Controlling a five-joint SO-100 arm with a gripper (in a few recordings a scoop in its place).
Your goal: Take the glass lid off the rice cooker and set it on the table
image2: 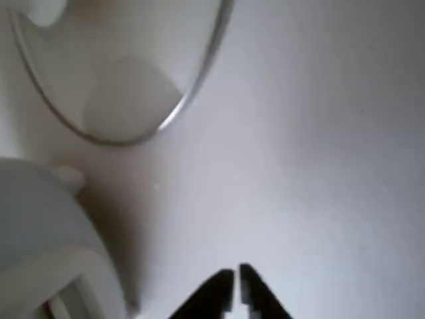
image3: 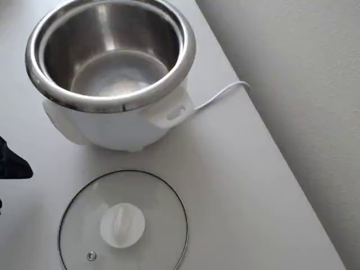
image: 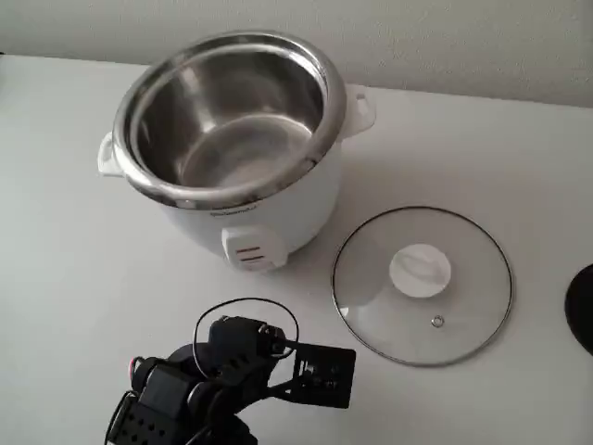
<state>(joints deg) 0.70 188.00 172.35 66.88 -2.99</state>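
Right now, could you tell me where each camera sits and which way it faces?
Fixed view: high, at the cooker's lid side, looking down at the open rice cooker, the glass lid lying flat on the table, and the arm.
Wrist view: on the arm, low over the table, closed fingers at bottom.
Overhead view: looks down beside the wall.
All three share lid and cooker.

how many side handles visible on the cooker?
2. On the squat white rice cooker with steel inner pot, one small white side handle sticks out at the fixed view's right, the other white handle at the overhead view's left. No others visible.
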